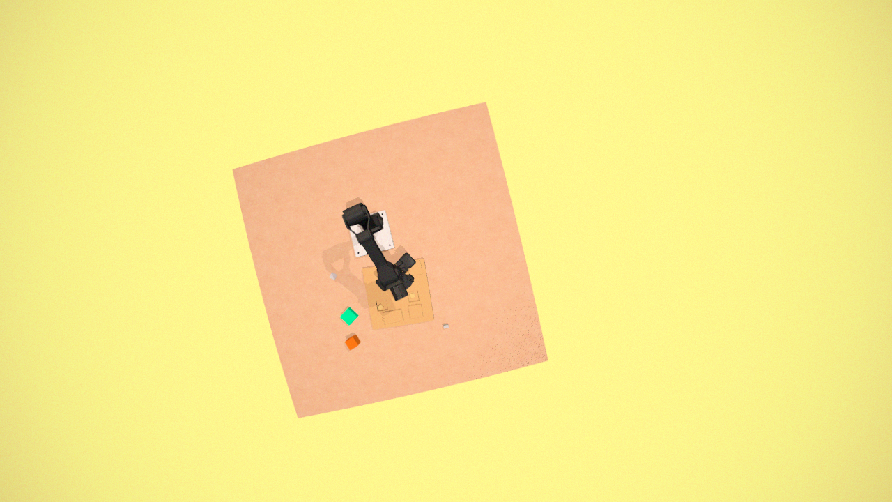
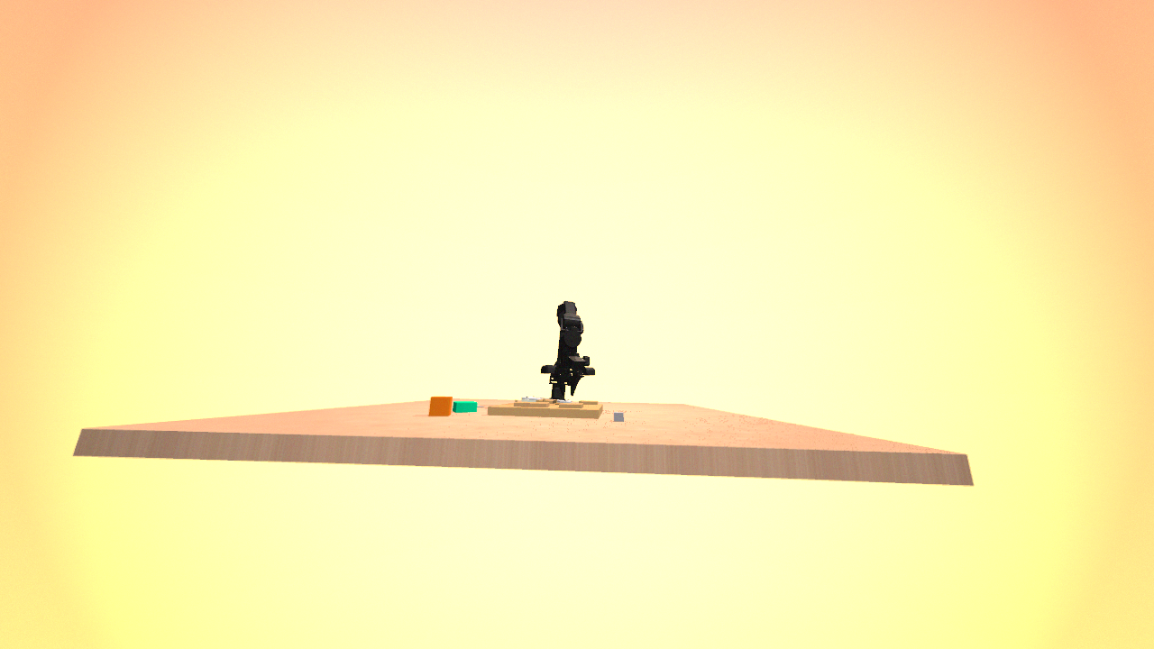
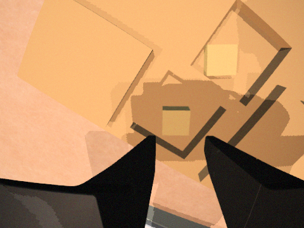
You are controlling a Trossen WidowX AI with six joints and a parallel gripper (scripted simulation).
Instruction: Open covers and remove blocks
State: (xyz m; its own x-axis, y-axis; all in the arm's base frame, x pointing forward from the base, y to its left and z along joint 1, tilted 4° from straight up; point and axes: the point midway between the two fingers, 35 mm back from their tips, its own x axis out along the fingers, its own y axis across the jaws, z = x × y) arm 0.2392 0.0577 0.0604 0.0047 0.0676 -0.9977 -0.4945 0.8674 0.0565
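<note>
The tan puzzle board [image 1: 377, 323] [image 2: 544, 411] [image 3: 177, 19] lies on the table. My gripper [image 3: 180, 143] is open partway and empty, its fingertips over the board's near edge. Just ahead, a yellow block [image 3: 176, 123] stands inside a square recess with dark walls. A second yellow block [image 3: 221, 60] stands in another recess, up and right. A raised square cover [image 3: 85, 60] lies at the corner on the left. A dark slot [image 3: 256, 115] runs beside the recesses. The top view shows two more small yellow pieces [image 1: 380, 307] [image 1: 413, 295]. The arm hides much of the board there.
A green block [image 1: 348, 316] [image 2: 464, 406] and an orange block [image 1: 352, 341] [image 2: 439, 406] rest on the table left of the board. A small grey piece [image 1: 445, 325] [image 2: 618, 416] lies to its right, another pale piece [image 1: 332, 275] to its left. The white base plate [image 1: 380, 243] adjoins the board.
</note>
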